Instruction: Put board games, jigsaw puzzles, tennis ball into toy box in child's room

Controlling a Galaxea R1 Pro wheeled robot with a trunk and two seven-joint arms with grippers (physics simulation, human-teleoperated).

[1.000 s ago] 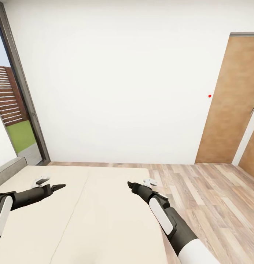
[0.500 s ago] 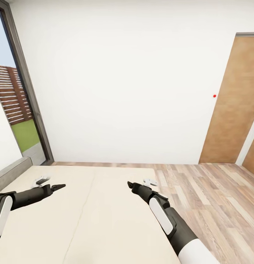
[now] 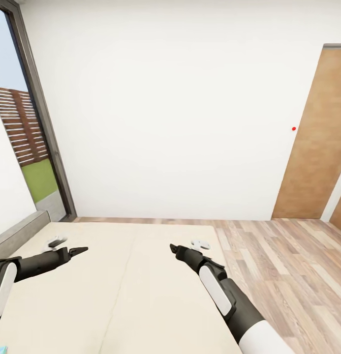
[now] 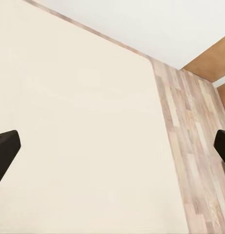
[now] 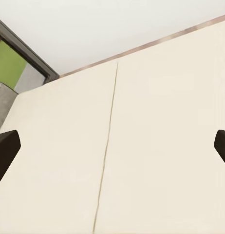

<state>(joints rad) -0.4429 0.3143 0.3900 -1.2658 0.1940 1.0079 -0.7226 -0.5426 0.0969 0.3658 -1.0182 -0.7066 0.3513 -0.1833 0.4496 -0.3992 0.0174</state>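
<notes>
bed (image 3: 140, 295): cream mattress, wide, fills the lower half of the head view; thin seam line runs down its middle; grey padded edge at its left side
left gripper (image 3: 77, 250): hovers over the left part of the mattress, not touching it, pointing toward the middle; in the left wrist view its two dark fingertips (image 4: 5, 153) sit at opposite edges of the picture, so jaws spread wide, nothing between them
right gripper (image 3: 174, 248): hovers over the right part of the mattress near its right edge; in the right wrist view dark fingertips (image 5: 4, 148) also at opposite edges, jaws spread wide, holding nothing
toys: a tiny blue-green corner (image 3: 3, 350) shows at the bottom left edge of the head view, on the mattress; too little visible to tell what it is
floor (image 3: 288, 265): wood planks, right of the bed
wall (image 3: 170, 108): plain white, behind the bed; small red dot (image 3: 294, 129) on it near the door
door (image 3: 315, 137): brown wood, right side, closed
window (image 3: 22, 132): tall, dark frame, far left; slatted fence and green grass outside
</notes>
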